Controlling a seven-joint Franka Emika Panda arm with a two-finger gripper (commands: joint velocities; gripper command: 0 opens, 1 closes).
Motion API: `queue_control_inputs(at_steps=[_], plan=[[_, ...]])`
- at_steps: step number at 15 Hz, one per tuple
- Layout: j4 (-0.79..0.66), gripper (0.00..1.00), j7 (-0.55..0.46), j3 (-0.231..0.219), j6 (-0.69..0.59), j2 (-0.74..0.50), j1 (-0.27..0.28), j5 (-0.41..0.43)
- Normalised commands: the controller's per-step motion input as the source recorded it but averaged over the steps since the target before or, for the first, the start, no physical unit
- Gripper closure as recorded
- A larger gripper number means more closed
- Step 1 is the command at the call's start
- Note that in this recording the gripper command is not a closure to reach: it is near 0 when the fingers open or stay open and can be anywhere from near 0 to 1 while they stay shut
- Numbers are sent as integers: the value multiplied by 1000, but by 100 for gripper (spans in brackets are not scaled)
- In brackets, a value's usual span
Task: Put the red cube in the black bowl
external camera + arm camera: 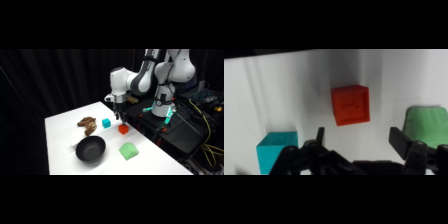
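The red cube (pixel 123 129) sits on the white table (pixel 65 125) near its far right edge, free of any grip. In the wrist view the red cube (pixel 351 104) lies toward twelve o'clock from the gripper (pixel 358 141), ahead of the gap between the fingers rather than inside it, and it sits slightly turned, so its faces are not square to the finger pads. The two fingers stand well apart, with nothing between them, wider than the cube.

In the side view the gripper (pixel 119 116) hangs just above the cube, a little toward eleven o'clock from it and close to it. My reading is that the coming move needs a short shift forward to bring the cube between the fingers, then a descent.

Around the cube: a cyan cube (pixel 106 122) lies at about nine o'clock from it, a green block (pixel 129 150) at about five o'clock, and the black bowl (pixel 90 149) at about eight o'clock, farther off than either. A brown lump (pixel 88 123) lies beyond the bowl, near the cyan cube.
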Motion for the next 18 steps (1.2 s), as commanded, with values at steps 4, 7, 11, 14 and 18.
queue_control_inputs(at_steps=[4, 7, 11, 14, 18], plan=[[18, 0, -192, 138, 251, 248, -118, 155], [14, 0, -174, 176, 202, 170, -168, 132], [29, 0, -205, 167, 170, 137, -209, 137], [79, 100, -272, 190, 172, 139, -257, 202], [46, 100, -192, 159, 125, 39, -171, 136]])
